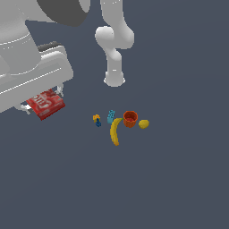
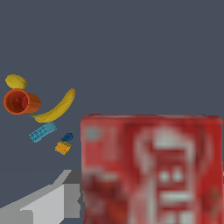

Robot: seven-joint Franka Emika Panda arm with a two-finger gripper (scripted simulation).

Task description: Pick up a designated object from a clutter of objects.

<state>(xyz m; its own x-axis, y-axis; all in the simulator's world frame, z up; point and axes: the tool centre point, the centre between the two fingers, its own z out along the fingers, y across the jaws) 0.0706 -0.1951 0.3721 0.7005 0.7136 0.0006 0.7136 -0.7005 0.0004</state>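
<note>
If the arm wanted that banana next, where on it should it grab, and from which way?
My guess: the middle of the banana, coming straight down from above. It lies flat on the floor, a long thin curve, so the fingers would close across its narrow width. Its upper end sits close to the cup and the teal block, so the middle or lower half looks freer.

Smooth white arm (image 1: 114, 42), dark-grey joint

White lettering on the red box (image 1: 45, 103), too blurred to read
</note>
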